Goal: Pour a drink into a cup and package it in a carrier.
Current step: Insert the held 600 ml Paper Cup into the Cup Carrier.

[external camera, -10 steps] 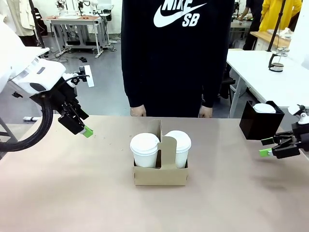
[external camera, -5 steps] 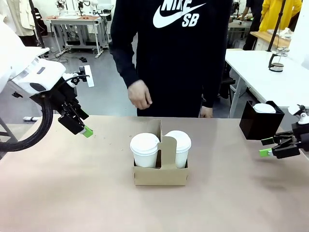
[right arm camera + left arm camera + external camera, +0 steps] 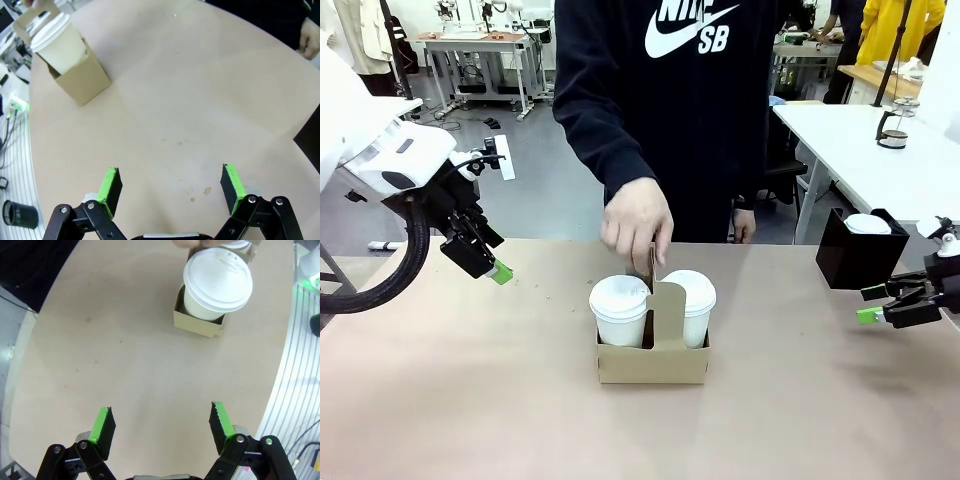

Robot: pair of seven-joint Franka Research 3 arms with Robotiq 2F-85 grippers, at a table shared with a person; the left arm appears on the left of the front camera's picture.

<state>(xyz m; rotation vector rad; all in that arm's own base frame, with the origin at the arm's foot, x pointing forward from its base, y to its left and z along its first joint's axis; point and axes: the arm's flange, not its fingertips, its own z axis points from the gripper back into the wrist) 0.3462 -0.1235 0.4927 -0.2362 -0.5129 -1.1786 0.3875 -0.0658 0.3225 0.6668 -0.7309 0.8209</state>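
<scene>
Front view: the carrier (image 3: 652,345) sits near the middle of the table (image 3: 470,400), with two lidded cups in its pockets, a left cup (image 3: 620,310) and a right cup (image 3: 688,305), one each side of the upright handle panel. The person's hand (image 3: 637,222) reaches down from the far side and touches the top of that handle. The left gripper (image 3: 485,262) hangs over the table's left part, well apart from the carrier. The right gripper (image 3: 880,308) hovers low at the right edge, near a black box (image 3: 855,250) that holds a white-lidded item. Neither gripper holds anything.

Left wrist view: the left gripper's (image 3: 160,425) jaws stand wide apart over bare table, nothing between them. Farther off, a lidded cup (image 3: 217,282) sits in its carrier pocket (image 3: 197,322).

Right wrist view: the right gripper (image 3: 170,189) is likewise spread wide and empty above the table. The carrier (image 3: 82,75) with a cup (image 3: 55,42) lies well off at upper left, fingers (image 3: 31,3) at its handle.

Judging from this, pouring, lidding and packing look finished. What seems left is only the person taking the carrier away, the arms staying clear.
</scene>
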